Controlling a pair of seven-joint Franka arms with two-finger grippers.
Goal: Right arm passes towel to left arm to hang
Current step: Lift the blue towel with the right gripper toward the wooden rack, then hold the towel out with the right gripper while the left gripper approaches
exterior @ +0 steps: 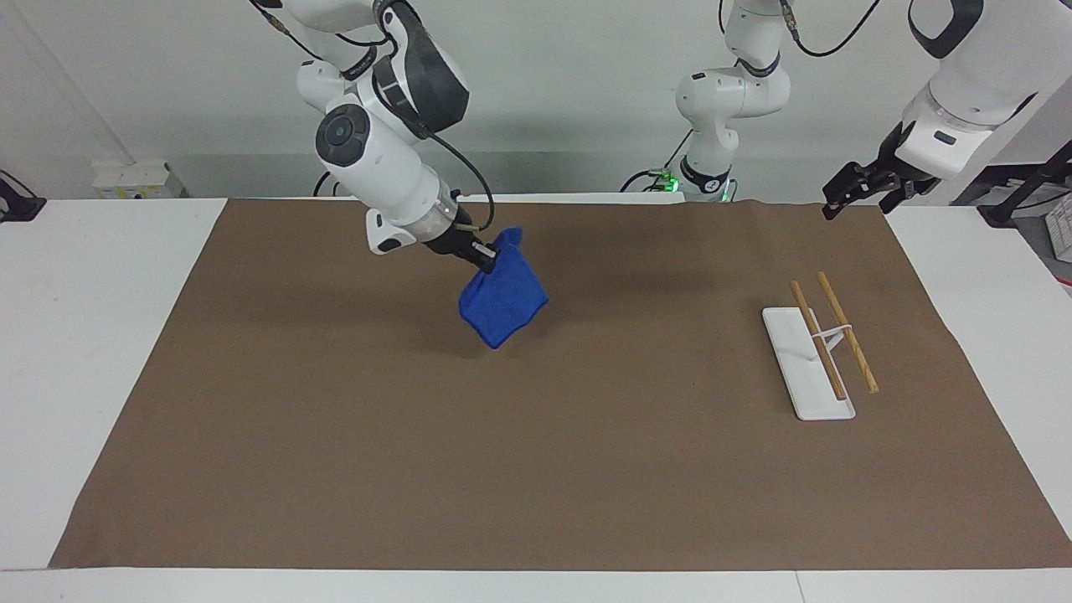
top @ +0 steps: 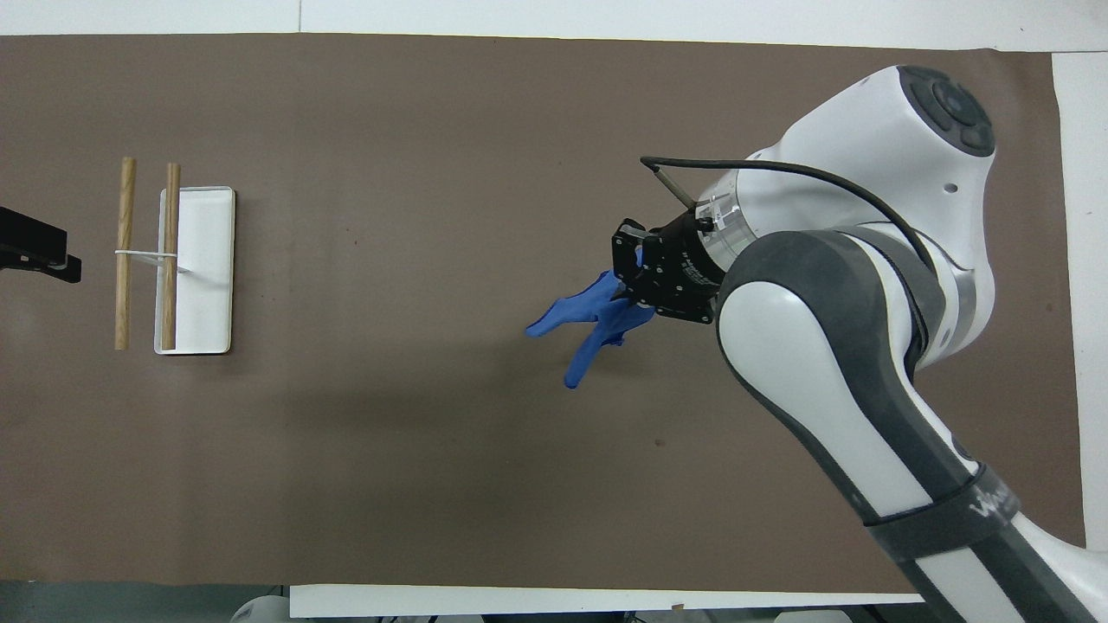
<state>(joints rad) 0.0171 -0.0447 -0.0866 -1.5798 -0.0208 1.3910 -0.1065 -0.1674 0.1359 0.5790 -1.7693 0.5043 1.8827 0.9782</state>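
My right gripper is shut on the upper edge of the royal-blue towel and holds it in the air over the middle of the brown mat. The towel hangs down in folds, clear of the mat; it also shows in the overhead view just off the right gripper. My left gripper waits raised over the mat's edge at the left arm's end; in the overhead view only its black tip shows. The rack, a white base with two wooden rods, stands near it.
The brown mat covers most of the white table. The rack also shows in the overhead view with its rods running lengthwise over and beside the base.
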